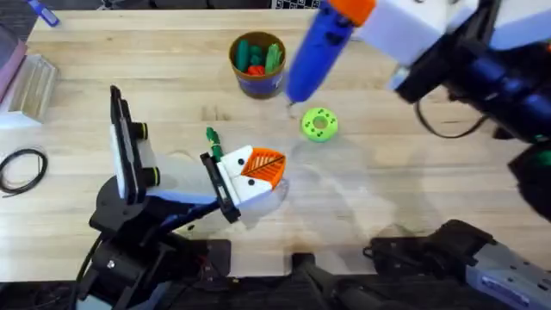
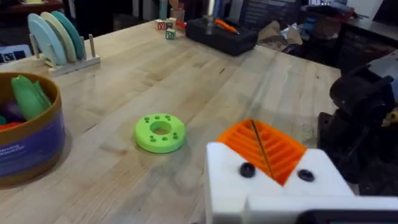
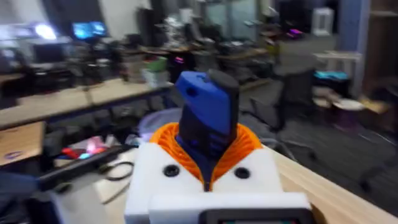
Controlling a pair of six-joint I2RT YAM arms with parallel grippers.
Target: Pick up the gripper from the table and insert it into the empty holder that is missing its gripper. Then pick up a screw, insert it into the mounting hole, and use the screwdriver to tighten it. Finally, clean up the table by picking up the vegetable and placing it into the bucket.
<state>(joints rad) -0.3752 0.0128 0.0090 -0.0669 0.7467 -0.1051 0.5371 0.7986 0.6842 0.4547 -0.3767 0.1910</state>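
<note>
The bucket's (image 2: 28, 140) white print is illegible.

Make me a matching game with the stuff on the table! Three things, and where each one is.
Things:
1. screwdriver
2. green disc
3. bucket

Places or states:
A. lying flat on the bare table
B. held up in the air by the right gripper
C. standing at the table's far side with toy vegetables inside

Pairs: 1-B, 2-A, 3-C
</note>
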